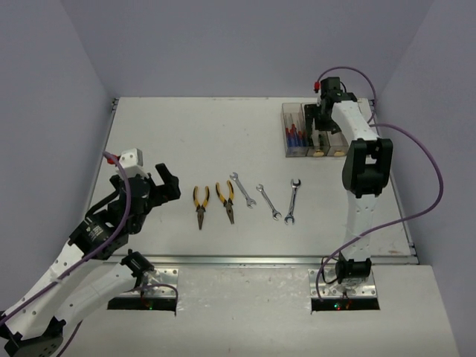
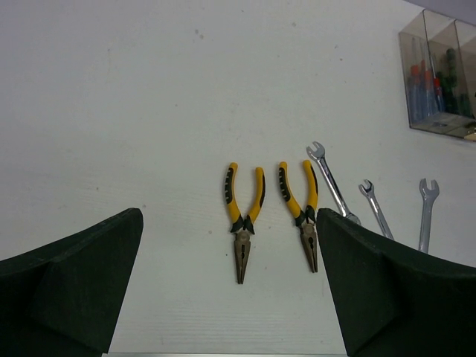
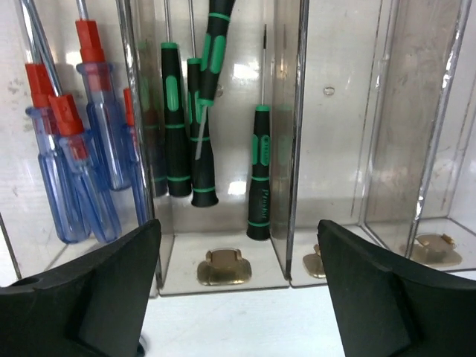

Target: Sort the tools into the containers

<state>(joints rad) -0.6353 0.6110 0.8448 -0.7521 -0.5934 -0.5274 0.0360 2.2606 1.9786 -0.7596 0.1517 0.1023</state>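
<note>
Two yellow-and-black pliers (image 1: 201,204) (image 1: 226,199) and three silver wrenches (image 1: 242,189) (image 1: 268,201) (image 1: 292,201) lie in a row on the white table. My left gripper (image 1: 160,190) is open and empty, just left of the pliers; its wrist view shows the pliers (image 2: 244,216) (image 2: 301,208) ahead between its fingers. My right gripper (image 1: 321,123) is open and empty over the row of bins (image 1: 316,145). In its view blue/red screwdrivers (image 3: 82,163) fill the leftmost bin and green/black screwdrivers (image 3: 190,126) the second.
The two right bins (image 3: 335,149) (image 3: 424,149) hold no tools, only brass fittings at the bottom. Grey walls enclose the table on three sides. The bins stand at the table's far right (image 2: 439,82).
</note>
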